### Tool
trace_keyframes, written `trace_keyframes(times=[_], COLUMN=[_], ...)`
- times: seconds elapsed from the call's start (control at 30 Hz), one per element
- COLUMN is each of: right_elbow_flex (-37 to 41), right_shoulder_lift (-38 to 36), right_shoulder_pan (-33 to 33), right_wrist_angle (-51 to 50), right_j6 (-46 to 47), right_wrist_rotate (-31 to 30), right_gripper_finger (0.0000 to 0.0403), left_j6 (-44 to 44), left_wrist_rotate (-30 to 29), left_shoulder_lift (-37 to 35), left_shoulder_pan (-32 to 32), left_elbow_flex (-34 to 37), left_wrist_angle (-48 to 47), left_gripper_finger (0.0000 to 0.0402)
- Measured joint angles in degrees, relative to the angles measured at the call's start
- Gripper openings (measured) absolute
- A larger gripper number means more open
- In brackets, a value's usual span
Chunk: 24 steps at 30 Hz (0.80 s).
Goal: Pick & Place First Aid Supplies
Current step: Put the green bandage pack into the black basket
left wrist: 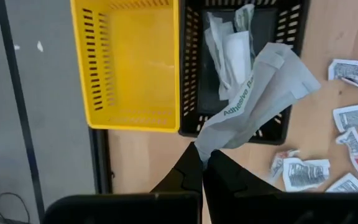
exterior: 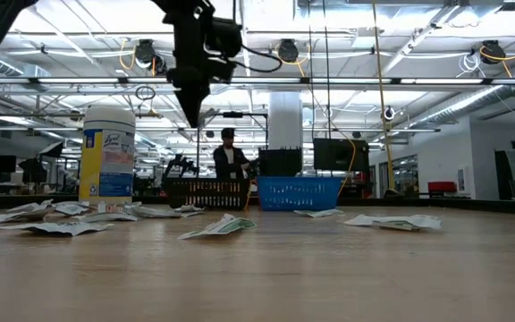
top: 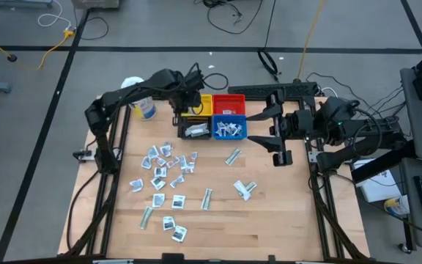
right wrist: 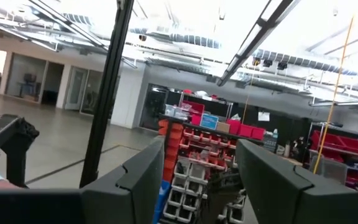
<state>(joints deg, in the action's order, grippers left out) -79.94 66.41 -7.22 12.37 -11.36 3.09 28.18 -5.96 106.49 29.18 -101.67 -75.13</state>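
Note:
My left gripper [left wrist: 202, 163] points down over the black bin [top: 184, 136] and is shut on a grey-white first aid packet with green lettering [left wrist: 253, 99]. The black bin [left wrist: 191, 74] holds a few more packets. Many loose packets [top: 168, 165] lie flat on the wooden table, to the near side of the bins. My right gripper [right wrist: 201, 180] is raised at the table's right side [top: 269, 128]; it is open and holds nothing. My left gripper pinches one narrow end of the packet [left wrist: 209, 146] between its two fingertips, coming from above and pointing down. The packet hangs out past the fingers, creased and slightly twisted, over the black bin. It looks clear of the packets lying inside.
A yellow bin [left wrist: 132, 62] stands beside the black one. A red bin [top: 229, 103] and a blue bin [top: 244, 130] with packets complete the square of bins. A white-lidded jar [top: 143, 106] stands left of the bins. A person shows far behind the table [exterior: 229, 156].

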Motion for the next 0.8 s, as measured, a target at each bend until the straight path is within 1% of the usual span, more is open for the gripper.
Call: trace_keyframes(times=[0.13, 0.27, 0.43, 0.6, 0.7, 0.8], right_elbow_flex=[0.0, 0.0, 0.0, 0.0, 0.0, 0.0], right_shoulder_lift=[0.0, 0.0, 0.0, 0.0, 0.0, 0.0], right_shoulder_pan=[0.0, 0.0, 0.0, 0.0, 0.0, 0.0], right_wrist_angle=[0.0, -0.3, -1.3, -2.7, -3.7, -4.0], right_j6=[-0.1, -0.3, -0.3, -0.3, -0.3, -0.3], right_wrist_rotate=[0.0, 0.0, 0.0, 0.0, 0.0, 0.0], right_gripper_finger=[0.0194, 0.0196, 0.0193, 0.0194, 0.0194, 0.0191], left_j6=[0.5, -0.6, -1.3, -1.6, -2.9, -3.3], left_wrist_rotate=[0.0, 2.1, 2.0, 2.7, 2.6, 2.5], left_shoulder_lift=[3.9, 8.4, 14.4, 18.3, 19.1, 19.0], left_shoulder_pan=[-1.1, -1.6, -1.6, -1.5, -1.5, -1.5], left_elbow_flex=[0.0, 0.0, 0.1, 0.1, 0.1, 0.1], left_wrist_angle=[0.8, 4.3, 7.8, 8.2, 7.1, 6.8], left_gripper_finger=[0.0000, 0.0000, 0.0000, 0.0001, 0.0013, 0.0036])
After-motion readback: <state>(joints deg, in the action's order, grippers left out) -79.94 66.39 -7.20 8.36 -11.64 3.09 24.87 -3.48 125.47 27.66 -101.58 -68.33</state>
